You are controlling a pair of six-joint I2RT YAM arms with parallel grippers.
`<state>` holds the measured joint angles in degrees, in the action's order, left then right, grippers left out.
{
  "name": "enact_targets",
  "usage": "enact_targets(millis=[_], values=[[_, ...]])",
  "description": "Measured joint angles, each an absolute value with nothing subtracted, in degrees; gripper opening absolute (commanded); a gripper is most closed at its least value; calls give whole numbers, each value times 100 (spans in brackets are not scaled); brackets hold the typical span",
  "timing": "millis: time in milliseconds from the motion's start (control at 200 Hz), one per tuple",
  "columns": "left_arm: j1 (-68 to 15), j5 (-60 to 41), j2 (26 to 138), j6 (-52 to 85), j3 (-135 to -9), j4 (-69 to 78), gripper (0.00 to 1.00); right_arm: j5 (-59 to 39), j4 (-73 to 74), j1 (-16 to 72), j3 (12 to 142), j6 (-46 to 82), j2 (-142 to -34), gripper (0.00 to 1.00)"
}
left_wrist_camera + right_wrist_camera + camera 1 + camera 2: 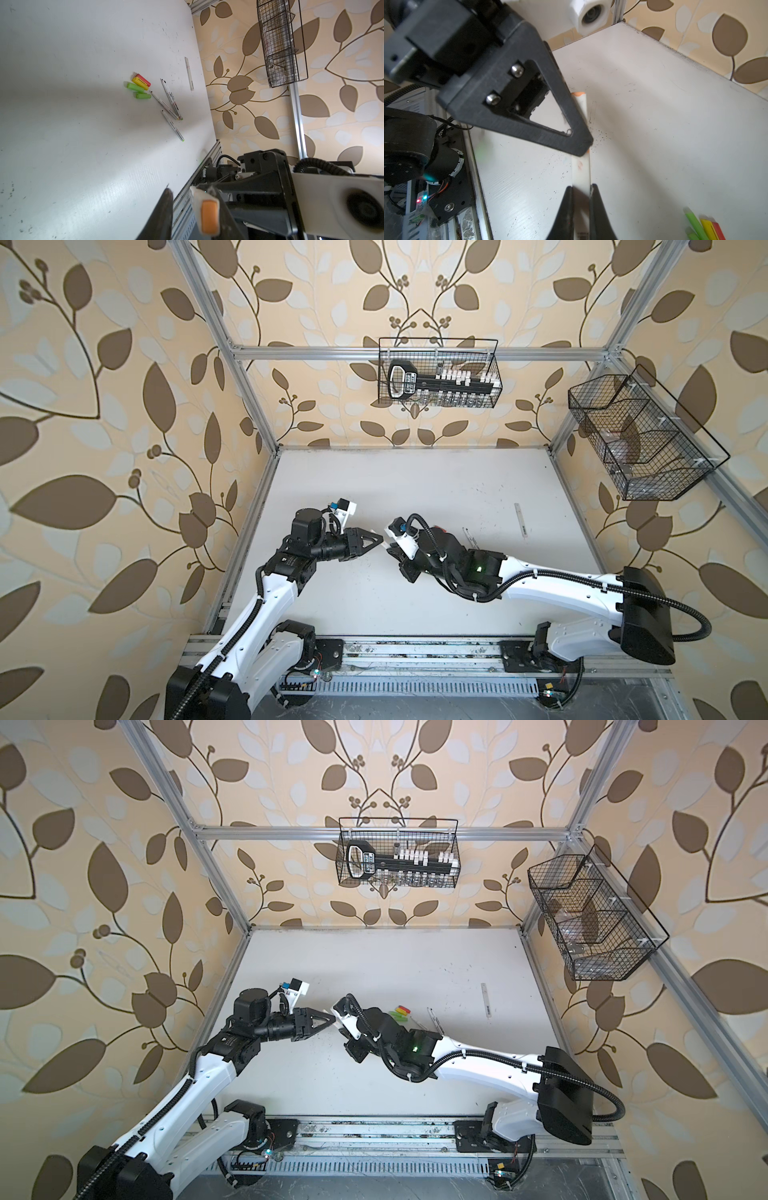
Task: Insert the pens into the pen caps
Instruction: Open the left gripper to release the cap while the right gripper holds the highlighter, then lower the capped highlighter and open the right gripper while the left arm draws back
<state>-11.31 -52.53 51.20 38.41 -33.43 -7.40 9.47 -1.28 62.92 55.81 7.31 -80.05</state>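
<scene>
My right gripper (581,187) is shut on a pale grey marker (581,166), held above the table. At the marker's far end is a pale grey cap (208,216) with an orange end. It lies between the fingers of my left gripper (188,193), which is open: the cap touches one finger and a gap shows beside the other. Both grippers meet tip to tip in both top views, left (380,540) and right (390,548). On the table lie red (143,80), yellow (140,83) and two lime green caps (134,86), next to three thin white pens (169,96).
Another pale grey marker (521,520) lies alone near the table's right edge. A wire basket (439,373) hangs on the back rail and another (636,435) on the right frame. An aluminium rail (415,651) runs along the front by the arm bases.
</scene>
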Motion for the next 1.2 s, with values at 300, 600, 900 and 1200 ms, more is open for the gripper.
enact_targets(millis=[300,600,900,1200], values=[[-1131,-5247,5192,3833,-3343,-760,5,1081,-86,6370,5907,681,-8187,10],[-1129,-4851,5151,3710,-3356,-1122,12,1205,-209,6237,5905,860,-8252,11],[-1116,-3815,5509,3544,-3835,-1385,45,856,-589,5371,5905,1474,-8621,29],[-976,-3011,6724,3710,-3913,-1090,46,73,-563,4521,5946,1959,-9727,40]])
